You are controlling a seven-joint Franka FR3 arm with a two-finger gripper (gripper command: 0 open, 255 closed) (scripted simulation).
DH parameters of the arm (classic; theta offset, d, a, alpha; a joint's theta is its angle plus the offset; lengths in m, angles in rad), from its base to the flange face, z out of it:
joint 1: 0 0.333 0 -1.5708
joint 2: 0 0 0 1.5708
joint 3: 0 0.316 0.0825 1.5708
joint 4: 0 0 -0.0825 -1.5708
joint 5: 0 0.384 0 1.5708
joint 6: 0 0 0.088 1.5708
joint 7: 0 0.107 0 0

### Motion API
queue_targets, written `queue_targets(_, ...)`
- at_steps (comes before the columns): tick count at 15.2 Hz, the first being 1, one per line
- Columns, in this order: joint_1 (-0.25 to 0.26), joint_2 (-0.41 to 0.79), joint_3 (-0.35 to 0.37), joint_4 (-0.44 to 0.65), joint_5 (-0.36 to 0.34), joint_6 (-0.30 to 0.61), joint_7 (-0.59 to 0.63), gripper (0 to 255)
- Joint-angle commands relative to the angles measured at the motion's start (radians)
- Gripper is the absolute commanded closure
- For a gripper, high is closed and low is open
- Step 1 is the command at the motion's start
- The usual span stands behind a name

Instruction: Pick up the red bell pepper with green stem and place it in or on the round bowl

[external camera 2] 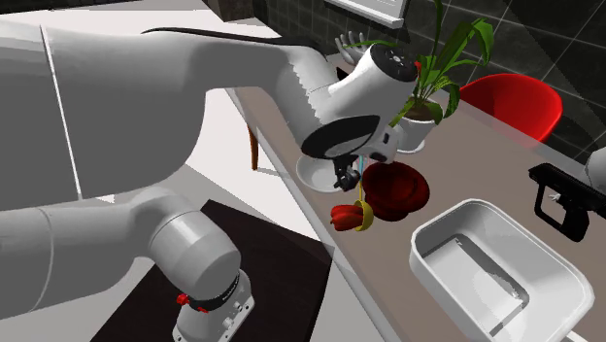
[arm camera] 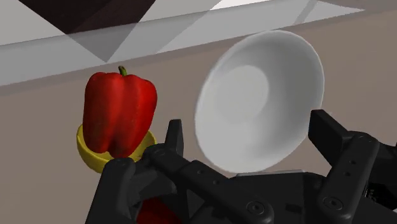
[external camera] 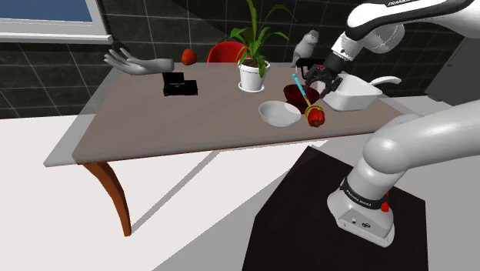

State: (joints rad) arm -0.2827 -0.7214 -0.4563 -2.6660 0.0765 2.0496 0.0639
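Jaws apart, red pepper [arm camera: 119,114] beside white bowl [arm camera: 261,102]

A potted plant [external camera: 252,73] stood on the brown table [external camera: 154,123]. A white rectangular tub [external camera 2: 500,277] lay nearby, a red chair [external camera 2: 510,102] behind.
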Motion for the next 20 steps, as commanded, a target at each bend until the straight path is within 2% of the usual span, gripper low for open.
queue_targets(1, -0.032, 0.018, -0.059, -0.017, 0.001, 0.045, -0.026, 0)
queue_targets(5, -0.069, 0.074, -0.174, -0.048, 0.025, 0.144, -0.077, 0)
queue_targets(9, -0.078, 0.146, -0.308, -0.067, 0.074, 0.242, -0.146, 0)
queue_targets(13, -0.045, 0.181, -0.332, -0.086, 0.103, 0.298, -0.168, 0)
queue_targets(17, 0.016, 0.232, -0.364, -0.109, 0.153, 0.375, -0.201, 0)
queue_targets(20, 0.016, 0.231, -0.364, -0.109, 0.153, 0.375, -0.201, 0)
